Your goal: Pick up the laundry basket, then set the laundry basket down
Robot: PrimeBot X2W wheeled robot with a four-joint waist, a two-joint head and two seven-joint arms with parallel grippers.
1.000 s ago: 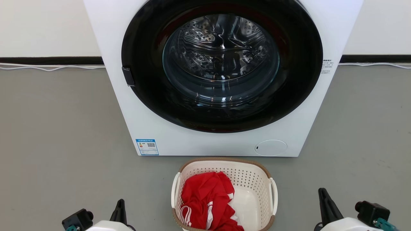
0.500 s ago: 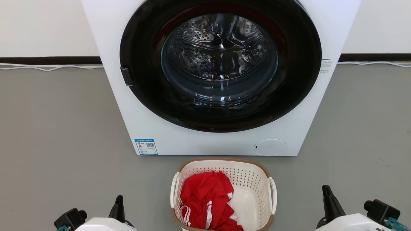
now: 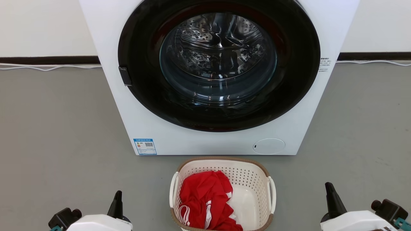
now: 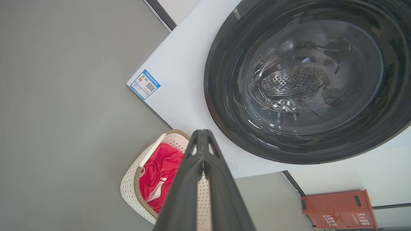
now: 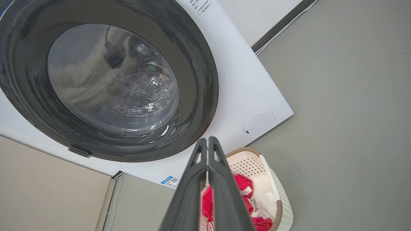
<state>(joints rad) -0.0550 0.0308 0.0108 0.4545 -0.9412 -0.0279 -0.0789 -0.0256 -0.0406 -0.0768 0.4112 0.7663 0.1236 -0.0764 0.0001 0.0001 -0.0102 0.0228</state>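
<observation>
Spread wider of the brown-rimmed cream perforated plastic laundry basket (image 3: 249,175) than a second ago, left gripper (image 3: 118,193) and right gripper (image 3: 328,186) flank it, both clenched and empty.

The laundry basket (image 3: 221,170) sits before the washing machine (image 3: 205,141), garment (image 3: 205,199) inside.

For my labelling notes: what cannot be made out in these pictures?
- Head view: near end of the laundry basket, cut off by the bottom edge.
- Head view: basket floor, partly under the red garment.
- Head view: print on the blue label, too small.
- Left wrist view: part of the basket, behind the left gripper, jaws shut.
</observation>
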